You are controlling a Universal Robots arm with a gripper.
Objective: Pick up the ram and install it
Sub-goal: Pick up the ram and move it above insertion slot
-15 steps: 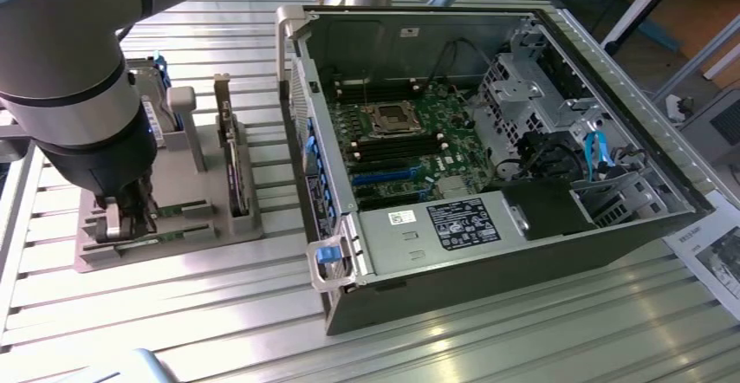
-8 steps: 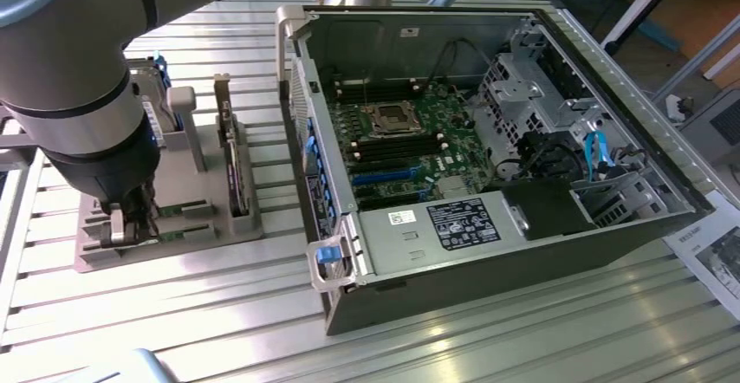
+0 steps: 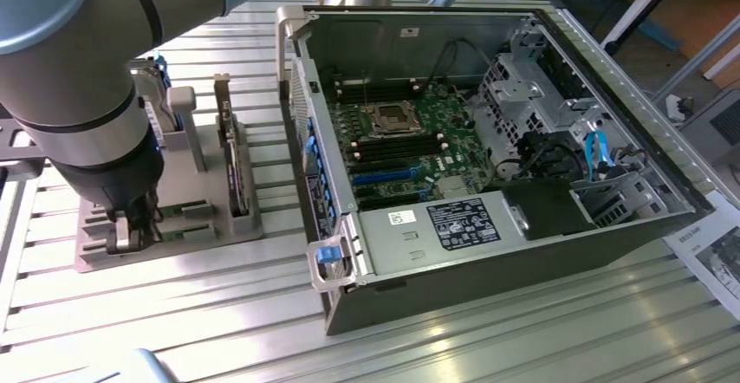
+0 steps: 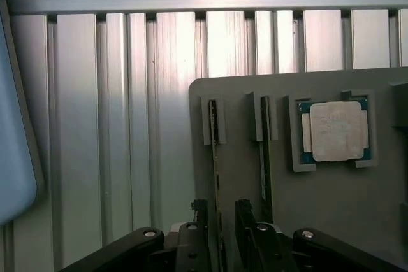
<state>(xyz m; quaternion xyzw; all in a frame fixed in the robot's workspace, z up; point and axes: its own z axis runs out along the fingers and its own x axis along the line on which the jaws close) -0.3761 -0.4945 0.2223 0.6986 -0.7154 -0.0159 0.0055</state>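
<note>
Grey plastic holder (image 4: 331, 221) sat on the slatted aluminium table (image 4: 127, 125), cut with narrow slots and a square pocket, presumably so each part waited at a known spot for you. Your ram (image 4: 215, 157) stood on edge in the slot nearest the holder's edge, thin side toward the wrist camera; that posture left both flat faces free for a pinch. Gripper (image 4: 222, 237) hung low over one end of it, fingers (image 4: 199, 240) apart, one on each side of the stick. A gap showed on at least one side, so I judged it straddled, not clamped. Second stick (image 4: 263, 157) stood in the neighbouring slot, parallel and just beside. The square silver processor chip (image 4: 333, 130) lay flat in its pocket beyond that. In the exterior view the same holder also carried a dark expansion card (image 3: 235, 171), upright. Computer case (image 3: 463, 288) lay on its side to the exterior view's right of the holder, apart from it, with the side panel off and the motherboard (image 3: 405, 149) facing up, likely so you could reach the slots from above. Ram not yet lifted, by my reading.
</note>
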